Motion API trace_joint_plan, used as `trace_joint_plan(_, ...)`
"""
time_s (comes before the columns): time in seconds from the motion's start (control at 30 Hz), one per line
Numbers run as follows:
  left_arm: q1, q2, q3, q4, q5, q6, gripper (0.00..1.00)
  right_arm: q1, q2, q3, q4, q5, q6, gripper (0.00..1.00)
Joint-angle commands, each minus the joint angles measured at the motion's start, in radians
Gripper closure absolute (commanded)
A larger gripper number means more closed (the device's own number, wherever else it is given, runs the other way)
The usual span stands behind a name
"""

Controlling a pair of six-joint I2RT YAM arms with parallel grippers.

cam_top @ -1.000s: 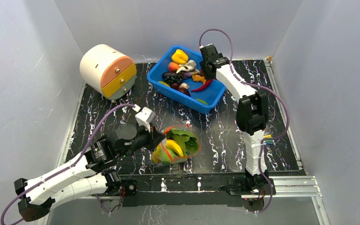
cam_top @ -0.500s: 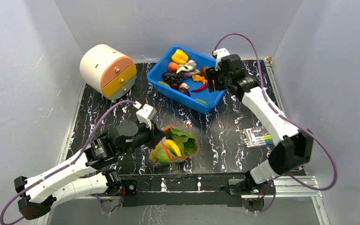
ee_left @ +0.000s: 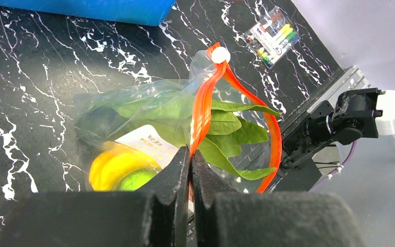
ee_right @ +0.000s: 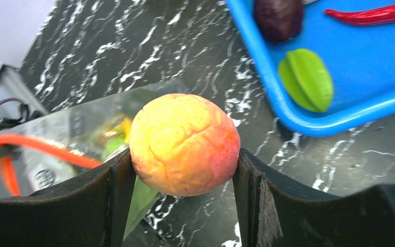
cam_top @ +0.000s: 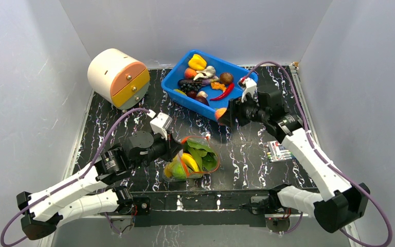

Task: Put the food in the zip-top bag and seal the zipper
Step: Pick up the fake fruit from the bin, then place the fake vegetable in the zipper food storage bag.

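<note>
At the bench's (cam_top: pixel 247 154) far-left corner I see a round drawer unit (cam_top: pixel 117 77) with all three drawers shut, so I cannot tell what it holds. Near the middle of the near edge lies the zip-top bag (ee_left: pixel 133 110), mouth gaping. Inside it are long green leaves (ee_left: pixel 226 126), a yellow banana (cam_top: pixel 190 162) and a green lime (ee_left: pixel 133 180). By the far edge sits the blue bin (cam_top: pixel 185 98) with a yellow pepper (cam_top: pixel 197 62), dark grapes (cam_top: pixel 189 86), a red chili (cam_top: pixel 223 92) and a green star-fruit slice (ee_right: pixel 306 78).

My left gripper (ee_left: pixel 190 154) is pinched tight on the zipper (ee_left: pixel 204 105) at the bag's left side. My right gripper (ee_right: pixel 182 154) hangs just off the bin's near corner, between bin and bag, its jaws part-spread and clamped on the peach (ee_right: pixel 185 139). A marker pack (cam_top: pixel 280 152) lies toward the right edge.
</note>
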Motion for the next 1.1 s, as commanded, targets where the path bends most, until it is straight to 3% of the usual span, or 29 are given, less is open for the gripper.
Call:
trace_joint_plan(0.0,0.003,0.007,0.039,0.033,-0.039,-0.019,1.0,0.037,-0.083,-0.025,0.075,-0.128,0.069,0.52)
trace_joint_plan(0.2,0.002,0.023,0.056,0.046,-0.057,-0.025,1.0,0.148,-0.103,-0.005,0.058,-0.11,0.095,0.52)
trace_joint_plan(0.43,0.002,0.026,0.056,0.056,-0.065,-0.042,1.0,0.373,-0.102,-0.011,0.042,0.062,0.131,0.5)
trace_joint_plan(1.07,0.003,0.018,0.03,0.069,-0.046,-0.078,1.0,0.49,0.007,-0.076,-0.107,0.248,0.133,0.47)
